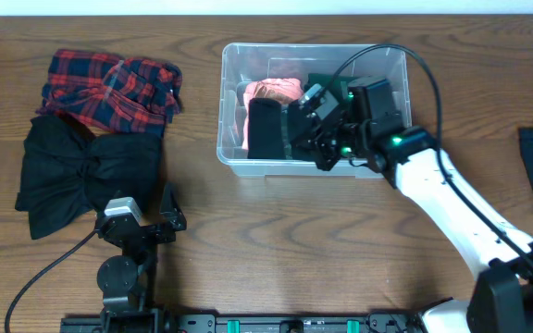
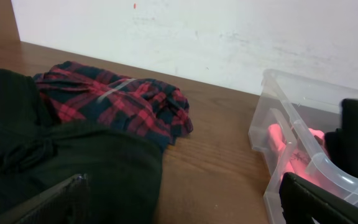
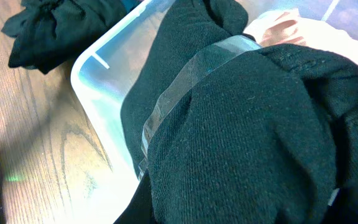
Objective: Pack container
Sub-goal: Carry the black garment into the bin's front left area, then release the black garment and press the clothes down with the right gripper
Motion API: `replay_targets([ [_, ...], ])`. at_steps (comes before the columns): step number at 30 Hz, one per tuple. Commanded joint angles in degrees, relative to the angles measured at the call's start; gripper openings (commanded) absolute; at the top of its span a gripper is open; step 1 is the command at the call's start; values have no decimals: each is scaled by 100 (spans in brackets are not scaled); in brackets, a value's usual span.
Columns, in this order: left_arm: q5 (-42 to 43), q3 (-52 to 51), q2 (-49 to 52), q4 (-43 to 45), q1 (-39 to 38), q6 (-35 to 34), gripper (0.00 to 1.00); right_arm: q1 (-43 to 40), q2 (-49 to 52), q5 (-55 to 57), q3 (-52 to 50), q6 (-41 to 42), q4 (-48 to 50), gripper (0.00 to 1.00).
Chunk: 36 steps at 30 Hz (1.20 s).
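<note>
Now container (image 1: 229, 104) encloses R gripper (image 1: 303, 129), nr robot-side wall.

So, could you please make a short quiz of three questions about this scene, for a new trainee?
1. True or false: the red plaid garment lies inside the container.
2. Which gripper is over the container? A) the left gripper B) the right gripper
3. Fill in: beside the black garment, the container also holds a ____ one.

Key
1. False: it lies on the table, left of the container.
2. B.
3. Pink: the pink garment.
</note>
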Motion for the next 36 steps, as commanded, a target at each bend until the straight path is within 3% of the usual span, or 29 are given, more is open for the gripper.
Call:
replay_targets([
  [1, -24, -94, 4, -208, 9, 101, 98, 240, 227, -240, 120, 151, 92, 1],
  [9, -24, -94, 4, -205, 9, 101, 98, 339, 374, -238, 120, 254, 101, 5],
  [12, -24, -94, 4, -205, 9, 101, 98, 339, 374, -236, 120, 256, 55, 58],
  [13, -26, -94, 4, -208, 9, 101, 98, 339, 374, -236, 120, 256, 42, 69],
  [17, -24, -94, 4, -205, 9, 101, 98, 332, 374, -214, 125, 254, 63, 78],
  [30, -24, -94, 4, -205, 9, 101, 98, 332, 365, 662, 855, 114, 74, 75],
  [33, -24, -94, 4, -205, 9, 101, 98, 334, 372, 1185, 896, 94, 168, 66],
  [36, -24, -94, 4, -208, 9, 101, 98, 334, 474, 1434, 896, 15, 166, 46],
])
